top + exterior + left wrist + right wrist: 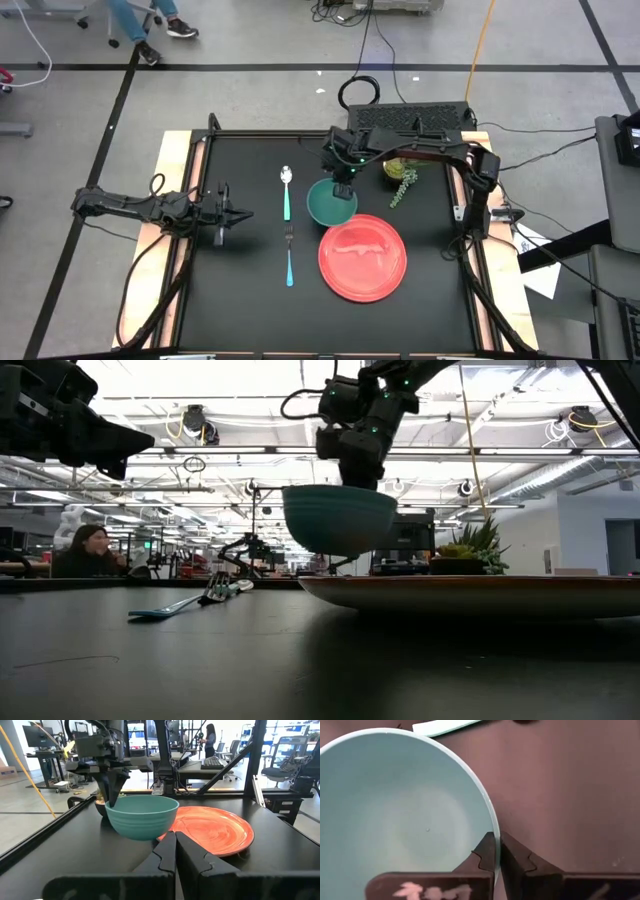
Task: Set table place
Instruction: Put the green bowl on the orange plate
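Note:
A teal bowl [328, 204] hangs above the black table [250, 300], by the far left edge of the round red plate [362, 258]. My right gripper [344, 186] is shut on the bowl; in the low view the bowl [340, 518] is clear of the tabletop. The spoon [286, 188] and the fork [289, 255] lie flat in a line left of bowl and plate, teal handles toward the near edge. My left gripper [225, 211] waits shut and level at the table's left side, touching nothing. My right gripper pinches the bowl's rim [491, 822] on its far right side, with one finger [482, 854] inside the bowl and the other [517, 859] outside. The fingers slant down from the far side. The bowl hangs about level, mouth up, lifted clear of the table.
A small green potted plant [400, 182] stands at the far right, close behind the right gripper. Pale wood strips [176, 240] run along the table's two short sides. People sit at desks in the room beyond [90, 550].

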